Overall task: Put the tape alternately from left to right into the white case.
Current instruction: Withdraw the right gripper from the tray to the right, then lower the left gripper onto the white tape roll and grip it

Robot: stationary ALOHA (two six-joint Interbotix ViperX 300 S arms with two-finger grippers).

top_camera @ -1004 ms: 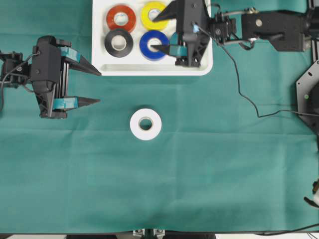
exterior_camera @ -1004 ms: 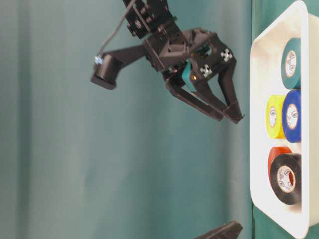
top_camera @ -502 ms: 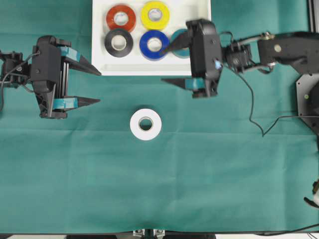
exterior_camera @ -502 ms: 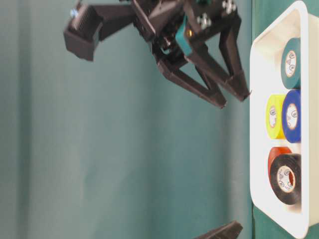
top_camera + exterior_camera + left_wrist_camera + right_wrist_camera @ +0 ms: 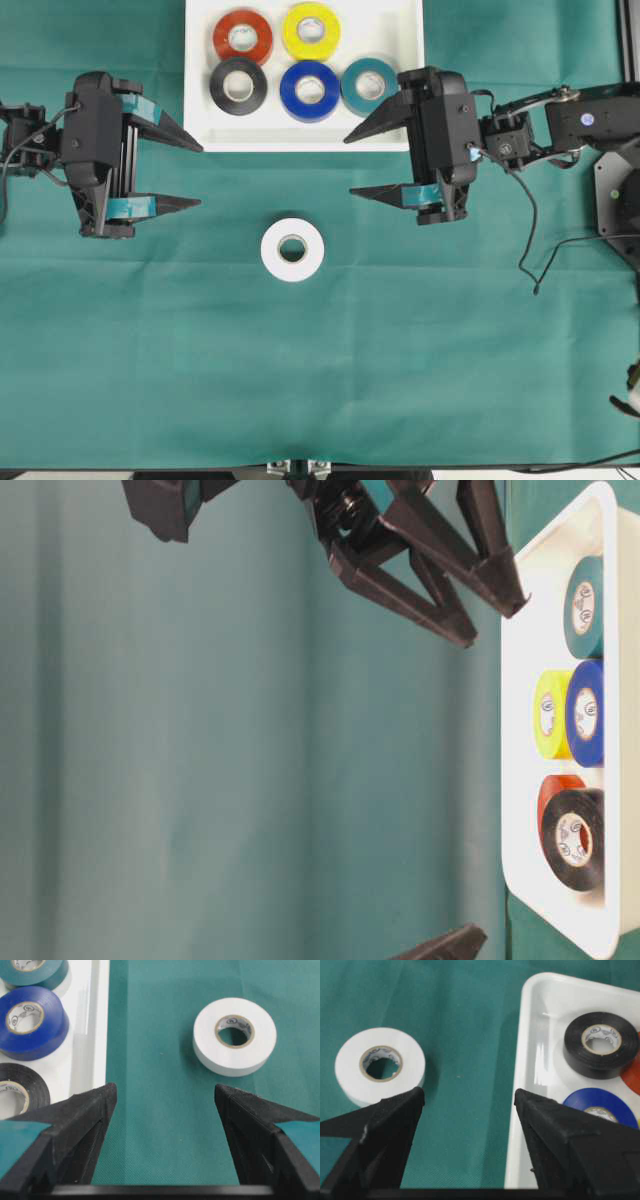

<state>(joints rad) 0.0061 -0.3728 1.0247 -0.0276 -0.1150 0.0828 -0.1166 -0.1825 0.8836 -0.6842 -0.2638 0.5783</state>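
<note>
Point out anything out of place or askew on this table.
Only the white roll is out of place: it lies flat on the green cloth, outside the white case. The red, yellow, black, blue and teal rolls lie flat inside. Nothing looks spilled or damaged.

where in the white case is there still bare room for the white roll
The white case holds five rolls. The back row has red-orange and yellow only, so the bare patch is the back right corner, beside yellow and behind teal. The front row, black, blue, teal, is crowded. The white roll lies alone on the cloth.
</note>
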